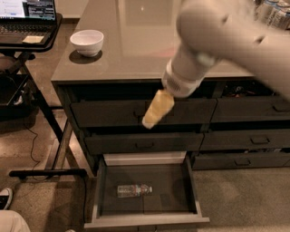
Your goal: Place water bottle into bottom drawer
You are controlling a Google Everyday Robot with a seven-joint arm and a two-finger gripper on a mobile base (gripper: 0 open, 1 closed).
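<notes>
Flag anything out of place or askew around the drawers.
Nothing stands out. The water bottle lies on its side inside the pulled-out bottom drawer, as intended, nothing spilled. The gripper hangs above, before the top drawer, apart from the bottle.

- The bottom drawer [99,190] stands pulled out at the foot of the left column, below the middle drawer [136,144] and the upper drawer [104,113].
- The water bottle [133,190] lies on its side in the bottom drawer, left of the floor's middle, apart from the walls.
- The end effector [156,110] hangs in front of the upper drawer, well apart from the water bottle.
- A bowl [87,42] sits on the bench [136,56] near its left edge.
- Cans [274,13] stand grouped at the bench's far right.
- A laptop [27,18] rests on a stand [49,112] left of the bench.
</notes>
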